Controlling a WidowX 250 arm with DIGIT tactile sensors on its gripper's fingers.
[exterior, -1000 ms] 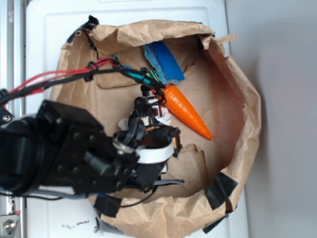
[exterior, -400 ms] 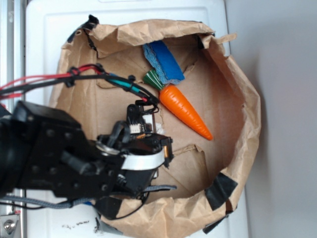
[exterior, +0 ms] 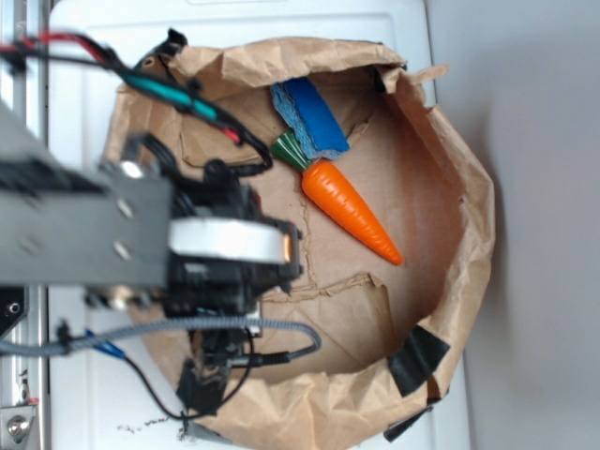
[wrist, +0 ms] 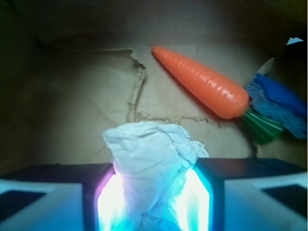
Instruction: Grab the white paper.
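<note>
End effector pinching white paper between both fingers; you have grab done, wad looks raised off brown paper bag floor. Left: keep grip. Carrot at 1 o'clock of wad, blue cloth at 2 o'clock, both apart, nothing blocking.

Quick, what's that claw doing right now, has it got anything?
Gripper: closed, its fingers pinching the crumpled white paper between them.

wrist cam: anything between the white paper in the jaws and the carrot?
Nothing. In the wrist view only bare, creased brown bag floor separates the white paper, clamped in the gripper, from the carrot.
</note>
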